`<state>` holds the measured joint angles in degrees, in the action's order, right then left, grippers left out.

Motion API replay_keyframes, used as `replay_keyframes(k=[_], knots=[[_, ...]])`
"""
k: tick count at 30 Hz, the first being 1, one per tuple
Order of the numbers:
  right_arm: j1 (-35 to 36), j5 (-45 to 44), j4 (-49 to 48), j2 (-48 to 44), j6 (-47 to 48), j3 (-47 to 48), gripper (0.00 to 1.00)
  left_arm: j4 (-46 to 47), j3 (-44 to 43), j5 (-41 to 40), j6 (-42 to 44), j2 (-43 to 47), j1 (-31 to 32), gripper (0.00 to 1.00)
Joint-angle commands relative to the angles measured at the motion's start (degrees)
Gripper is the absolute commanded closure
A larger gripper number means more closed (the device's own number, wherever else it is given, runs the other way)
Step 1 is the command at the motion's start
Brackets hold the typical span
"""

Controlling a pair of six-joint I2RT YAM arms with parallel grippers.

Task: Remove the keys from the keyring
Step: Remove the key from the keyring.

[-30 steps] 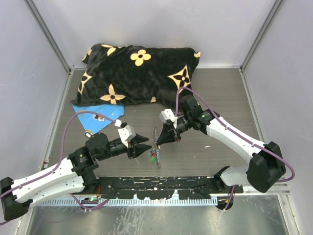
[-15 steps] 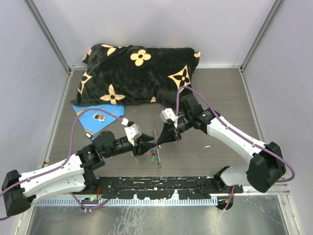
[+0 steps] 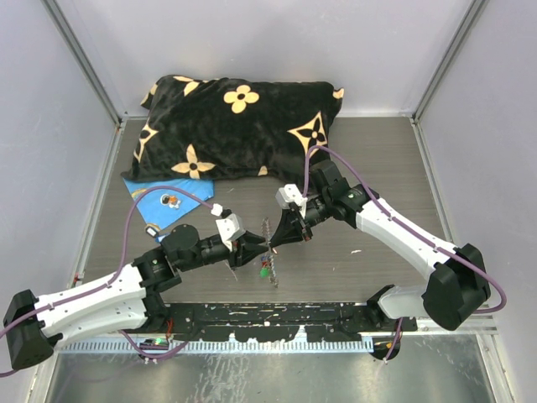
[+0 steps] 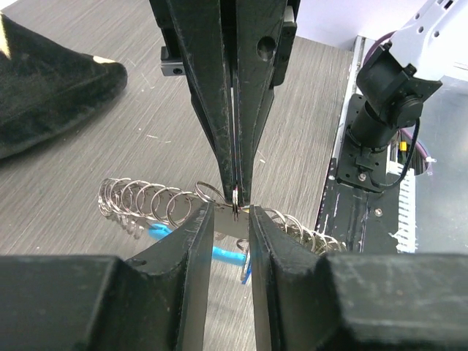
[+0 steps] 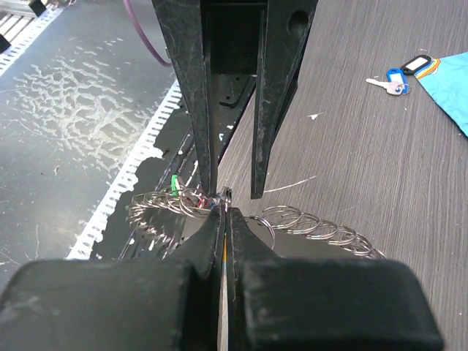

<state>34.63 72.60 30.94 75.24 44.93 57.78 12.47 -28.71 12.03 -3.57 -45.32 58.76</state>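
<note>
The left tool has moved up to the keyring over the desk's middle, its jaws slightly apart astride it. The right tool pinches one loop; keys hang just beside.

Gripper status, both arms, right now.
Left gripper: open, straddling the keyring, not clamped on it.
Right gripper: shut on the keyring.

The grey wire-loop keyring with 1 light-blue section hangs above the table, tiny green and red keys bunched at its near end.
</note>
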Motion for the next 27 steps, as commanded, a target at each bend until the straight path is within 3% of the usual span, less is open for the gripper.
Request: replay_keyframes(k=[1, 11, 27], knots=[[-0.3, 3.6, -0.8, -2.4, 0.5, 3.0, 0.99, 3.5, -1.1, 1.0, 0.8, -0.9, -0.1, 0.73], [-0.3, 4.3, -0.9, -2.5, 0.6, 2.8, 0.99, 3.9, -2.6, 1.6, 1.0, -2.9, -0.1, 0.81], [-0.3, 4.0, -1.2, -2.3, 0.6, 2.2, 0.99, 6.2, -3.7, 1.9, 1.0, -4.4, -0.1, 0.81]])
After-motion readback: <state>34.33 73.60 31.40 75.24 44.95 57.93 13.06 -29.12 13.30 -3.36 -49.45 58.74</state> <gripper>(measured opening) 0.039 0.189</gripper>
